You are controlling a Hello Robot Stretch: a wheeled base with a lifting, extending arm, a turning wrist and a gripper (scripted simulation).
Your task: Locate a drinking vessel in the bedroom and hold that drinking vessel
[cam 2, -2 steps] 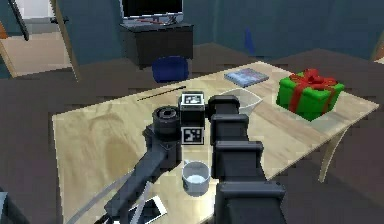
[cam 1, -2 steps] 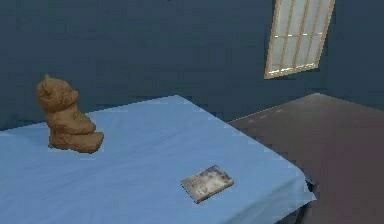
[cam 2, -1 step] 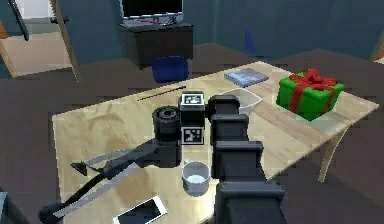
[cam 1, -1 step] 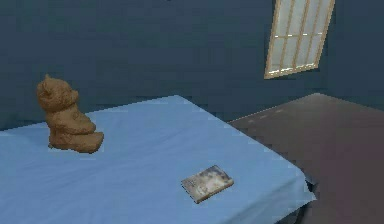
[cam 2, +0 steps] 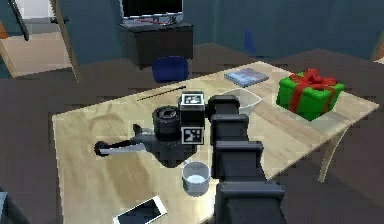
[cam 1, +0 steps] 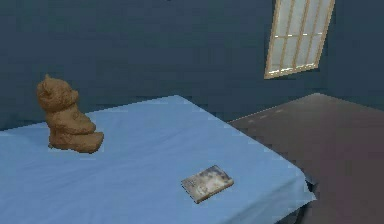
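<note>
In the arm side view, the dark arm (cam 2: pixel 240 170) rises from the bottom edge over a light wooden tabletop (cam 2: pixel 90 120). The gripper (cam 2: pixel 108 148) reaches toward the frame's left at mid-height. Only bare tabletop lies at its far end, so it holds nothing; how its fingers are set cannot be told. A small white cup (cam 2: pixel 196 178) stands upright on the tabletop in the lower middle, just left of the arm and below right of the gripper's body. A white phone (cam 2: pixel 140 211) lies near the bottom edge. A green gift box (cam 2: pixel 310 95) with a red ribbon sits at the right, and a blue book (cam 2: pixel 246 77) lies to its upper left. In the forward view, a brown teddy bear (cam 1: pixel 67 117) sits at the left of a light blue bed (cam 1: pixel 150 150), and a book (cam 1: pixel 207 183) lies in the lower middle.
</note>
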